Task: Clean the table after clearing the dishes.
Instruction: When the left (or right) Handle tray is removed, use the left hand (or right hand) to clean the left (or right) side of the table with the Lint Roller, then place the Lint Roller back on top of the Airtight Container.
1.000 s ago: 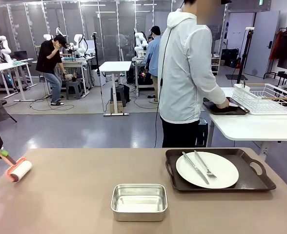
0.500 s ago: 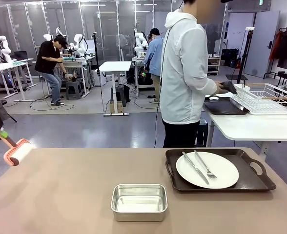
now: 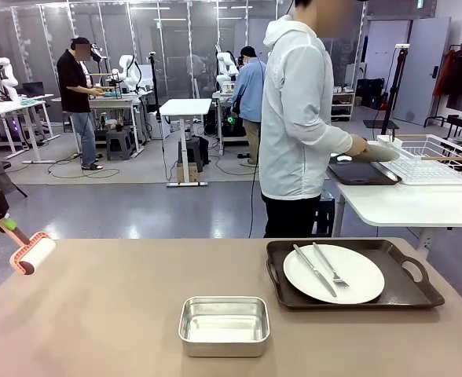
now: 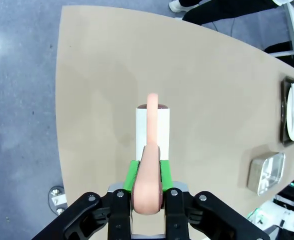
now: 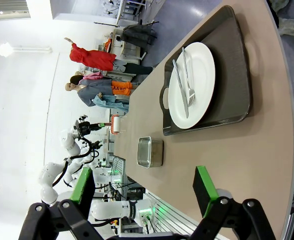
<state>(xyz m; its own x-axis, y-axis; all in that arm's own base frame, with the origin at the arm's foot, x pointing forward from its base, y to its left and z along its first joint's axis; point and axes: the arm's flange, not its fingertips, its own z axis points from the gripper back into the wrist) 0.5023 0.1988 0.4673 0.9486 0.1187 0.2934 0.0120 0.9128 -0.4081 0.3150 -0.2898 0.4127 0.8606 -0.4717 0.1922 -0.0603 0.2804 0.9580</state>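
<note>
My left gripper (image 3: 3,221) (image 4: 148,172) is shut on the pink handle of a lint roller (image 3: 31,254) (image 4: 153,129), whose white roll sits over the far left corner of the taupe table (image 3: 121,298) (image 4: 212,90); contact with the top cannot be told. A white plate (image 3: 357,275) (image 5: 199,75) with a knife and fork lies on a dark tray (image 3: 404,290) (image 5: 237,75) at the table's right. A person holds another plate (image 3: 379,151) by the wire rack (image 3: 427,159). My right gripper (image 5: 144,192) is open above the table's near side, nothing between its green pads.
A steel rectangular pan (image 3: 224,324) (image 4: 266,172) (image 5: 150,151) stands at the front middle of the table. A second dark tray (image 3: 361,173) rests on the white side table (image 3: 408,206) at the far right. People work at other tables behind.
The lint roller has risen off the table's left edge and moved slightly farther back. The person has lifted a plate off the side table's tray toward the rack.
</note>
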